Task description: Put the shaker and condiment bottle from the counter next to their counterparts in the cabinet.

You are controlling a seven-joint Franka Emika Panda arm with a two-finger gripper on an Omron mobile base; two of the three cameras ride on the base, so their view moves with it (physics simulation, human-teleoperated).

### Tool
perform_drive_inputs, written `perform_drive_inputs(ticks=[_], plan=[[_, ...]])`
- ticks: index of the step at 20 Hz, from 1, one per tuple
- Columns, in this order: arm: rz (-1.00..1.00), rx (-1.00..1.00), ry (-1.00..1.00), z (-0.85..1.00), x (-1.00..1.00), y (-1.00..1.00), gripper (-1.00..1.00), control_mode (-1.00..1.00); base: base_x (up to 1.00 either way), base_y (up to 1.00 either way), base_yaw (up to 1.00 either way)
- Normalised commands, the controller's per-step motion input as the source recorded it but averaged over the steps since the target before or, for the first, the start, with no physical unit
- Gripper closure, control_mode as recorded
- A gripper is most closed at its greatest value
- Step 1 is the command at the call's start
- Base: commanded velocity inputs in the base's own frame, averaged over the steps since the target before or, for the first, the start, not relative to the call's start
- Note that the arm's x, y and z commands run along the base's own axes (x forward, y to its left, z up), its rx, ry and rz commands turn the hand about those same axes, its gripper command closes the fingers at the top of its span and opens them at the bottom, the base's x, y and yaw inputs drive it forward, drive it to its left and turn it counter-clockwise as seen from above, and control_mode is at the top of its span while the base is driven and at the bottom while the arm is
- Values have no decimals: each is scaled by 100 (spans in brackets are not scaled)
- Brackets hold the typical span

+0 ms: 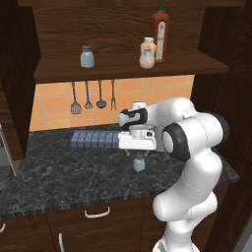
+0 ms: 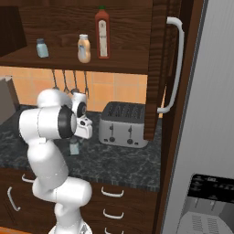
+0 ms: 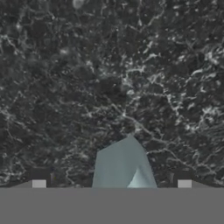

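Up and to the left of the gripper (image 1: pixel 139 156), the counterpart shaker (image 1: pixel 87 56) stands on the cabinet (image 1: pixel 123 69) shelf. Directly below the gripper, the shaker (image 1: pixel 139 163) stands on the counter (image 1: pixel 59 172), between fingers spread wide; contact looks not yet made, though the view is tight. Up and right, the condiment bottle (image 1: pixel 147 52) already stands beside the red bottle (image 1: pixel 160 34). The step in hand is grasping; next comes closing squarely, then lifting.

The arm bends low, gripper (image 1: pixel 140 156) pointing down, jaws spread wide.
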Motion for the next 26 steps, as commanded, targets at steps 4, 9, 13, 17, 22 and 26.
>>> perform_drive_inputs(ticks=[4,9,13,17,22,26], plan=[[0,5,2,-22,0,0,-100,-100,0,0,0],[0,2,3,-25,0,0,-100,-100,0,0,0],[-2,0,8,-38,0,6,-100,-100,0,0,0],[-2,0,6,-25,10,3,-100,-100,0,0,0],[0,4,-2,14,17,0,-100,-100,0,0,0],[0,6,-5,27,2,0,-100,-100,0,0,0]])
